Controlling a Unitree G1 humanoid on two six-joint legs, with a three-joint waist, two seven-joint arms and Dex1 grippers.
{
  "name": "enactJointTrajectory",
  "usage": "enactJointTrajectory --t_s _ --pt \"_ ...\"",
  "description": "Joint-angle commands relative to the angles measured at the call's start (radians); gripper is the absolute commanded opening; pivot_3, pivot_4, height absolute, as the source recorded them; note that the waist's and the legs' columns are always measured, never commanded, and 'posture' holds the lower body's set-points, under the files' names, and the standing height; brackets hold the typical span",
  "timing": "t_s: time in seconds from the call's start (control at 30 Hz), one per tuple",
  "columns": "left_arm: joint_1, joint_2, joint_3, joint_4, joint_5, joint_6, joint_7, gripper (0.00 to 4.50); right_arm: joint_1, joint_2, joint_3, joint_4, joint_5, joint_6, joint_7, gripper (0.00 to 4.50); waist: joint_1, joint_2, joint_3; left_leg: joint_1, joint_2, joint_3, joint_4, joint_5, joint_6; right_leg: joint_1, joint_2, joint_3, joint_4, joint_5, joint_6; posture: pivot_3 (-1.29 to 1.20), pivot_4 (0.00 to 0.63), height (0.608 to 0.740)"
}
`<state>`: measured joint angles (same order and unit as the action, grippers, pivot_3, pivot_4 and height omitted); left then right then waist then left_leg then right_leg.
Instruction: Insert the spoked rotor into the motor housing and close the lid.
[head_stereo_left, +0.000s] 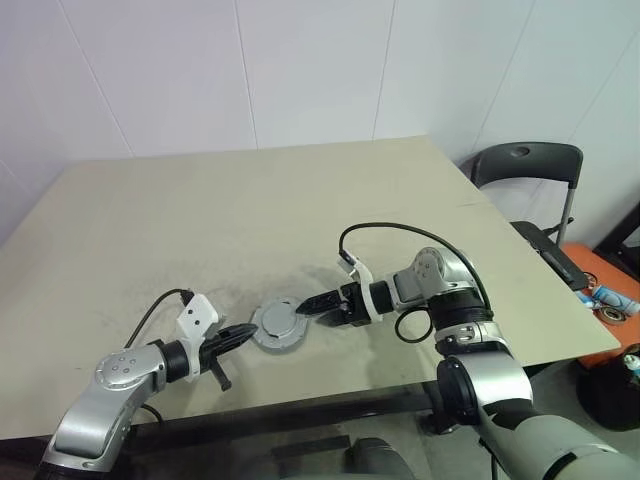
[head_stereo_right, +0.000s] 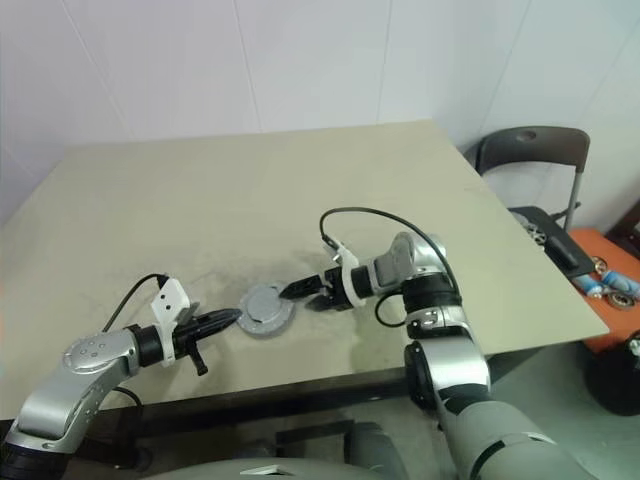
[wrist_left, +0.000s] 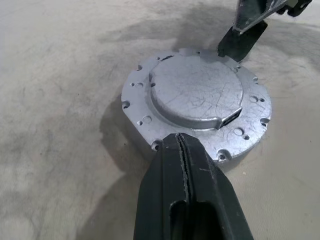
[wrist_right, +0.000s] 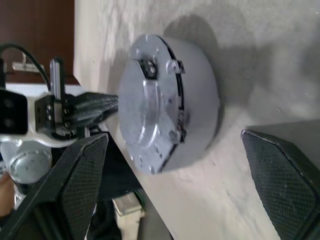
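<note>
Two hands flank the work on the tan surface (head_stereo_left: 150, 220). At nine o'clock of the motor housing (wrist_right: 200, 95), the left hand (head_stereo_left: 245, 335) has its fingers pressed together, tips against the rim. The lid (wrist_left: 196, 100) already sits on top of the housing, near the front edge of the surface; the spoked rotor is presumably inside. At three o'clock, the right hand (head_stereo_left: 308, 306) is spread wide beside the lid, holding nothing. To seat it well: brace from the left, press down evenly, avoid tilting. No brand or writing is readable.
</note>
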<state>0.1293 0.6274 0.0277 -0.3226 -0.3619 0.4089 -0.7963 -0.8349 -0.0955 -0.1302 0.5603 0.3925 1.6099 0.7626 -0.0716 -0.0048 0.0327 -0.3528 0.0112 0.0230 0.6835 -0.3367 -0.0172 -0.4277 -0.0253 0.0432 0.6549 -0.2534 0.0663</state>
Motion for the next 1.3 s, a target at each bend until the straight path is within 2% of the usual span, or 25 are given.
enactJointTrajectory --t_s 0.03,0.43,0.53,0.83,1.07,1.3 --pt "0.003 0.008 0.014 -0.006 -0.001 0.004 0.004 0.0 -0.003 0.052 -0.072 0.027 0.029 0.004 -0.066 4.46 0.0 0.0 0.0 0.0 0.0 0.0 0.0 0.0 0.0 0.0 0.0 0.0 0.0 0.0 0.0 0.0 0.0 0.74" --pt "0.003 0.009 0.013 -0.01 -0.005 0.01 0.006 0.0 0.02 0.113 -0.175 0.03 0.114 0.005 -0.203 4.46 -0.001 0.0 0.0 0.001 0.0 0.0 0.0 0.0 0.0 0.0 0.001 0.0 0.0 0.0 0.0 0.0 0.0 0.74" --pt "0.004 0.008 0.011 -0.009 -0.005 0.01 0.008 0.0 0.02 0.117 -0.197 0.032 0.133 0.005 -0.233 3.88 -0.001 0.0 0.0 0.001 0.0 0.0 0.0 0.0 0.0 0.001 0.001 0.0 0.0 0.0 0.0 0.0 0.0 0.74" --pt "0.009 0.005 0.018 -0.007 -0.01 0.008 0.008 0.0 0.018 0.111 -0.211 0.039 0.205 0.005 -0.276 1.22 0.0 0.0 0.0 0.0 0.0 0.0 0.0 0.0 0.0 0.001 0.001 0.0 -0.001 0.0 0.0 0.0 0.0 0.74" --pt "0.01 0.003 0.019 -0.007 -0.015 0.007 0.012 0.0 0.021 0.107 -0.209 0.038 0.242 0.005 -0.302 1.18 0.0 0.0 0.0 0.0 0.0 0.0 0.0 0.0 0.0 0.001 0.001 0.0 -0.002 0.0 0.0 0.0 0.0 0.74" --pt "-0.008 -0.092 0.209 -0.068 -0.268 0.151 0.098 0.0 0.023 0.088 -0.182 0.004 0.324 0.005 -0.294 1.18 0.0 0.0 0.0 -0.002 0.001 -0.001 0.0 0.0 0.0 0.0 0.001 0.0 -0.002 0.0 0.0 0.0 0.0 0.74"
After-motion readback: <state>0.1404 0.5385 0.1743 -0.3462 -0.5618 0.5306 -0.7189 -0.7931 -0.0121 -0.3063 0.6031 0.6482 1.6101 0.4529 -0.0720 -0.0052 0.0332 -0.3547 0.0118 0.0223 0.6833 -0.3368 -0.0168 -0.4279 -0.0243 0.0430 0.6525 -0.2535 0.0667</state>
